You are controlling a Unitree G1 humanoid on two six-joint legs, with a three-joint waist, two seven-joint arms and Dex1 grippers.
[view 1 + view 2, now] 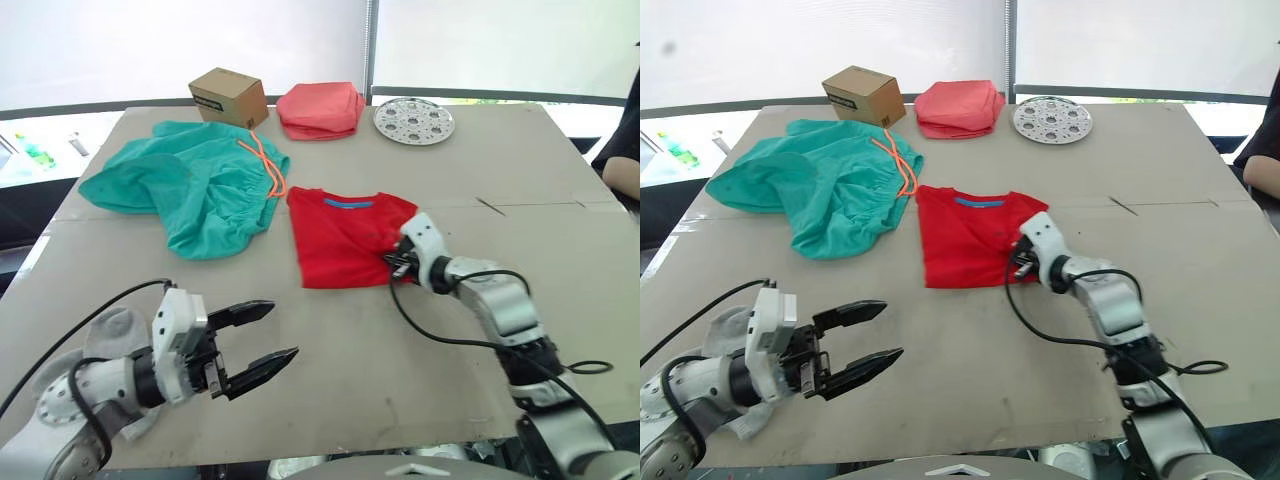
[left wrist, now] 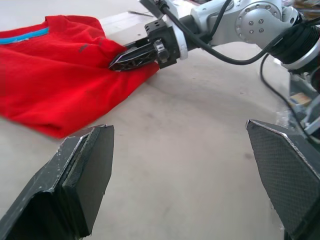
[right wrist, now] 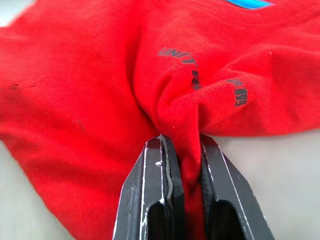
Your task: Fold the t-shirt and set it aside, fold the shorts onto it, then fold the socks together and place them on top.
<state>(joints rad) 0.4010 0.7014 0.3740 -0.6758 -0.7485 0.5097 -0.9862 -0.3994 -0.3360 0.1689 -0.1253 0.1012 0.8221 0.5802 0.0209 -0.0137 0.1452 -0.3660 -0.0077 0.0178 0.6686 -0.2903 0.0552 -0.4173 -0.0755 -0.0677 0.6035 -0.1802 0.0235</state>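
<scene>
Both eye views look forward and down over the worktop (image 1: 560, 200). The left wrist view looks low across it. The right wrist view sits close against the t-shirt (image 3: 75, 90), shared by all views.

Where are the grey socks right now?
The socks lie at the table's near left corner, partly hidden under the open left gripper, in front of the shorts, well left of the t-shirt.

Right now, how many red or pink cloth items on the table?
2. The t-shirt lies mid-table, its right edge pinched by the right gripper. A folded salmon-pink cloth sits at the far edge, between the box and the perforated disc.
</scene>
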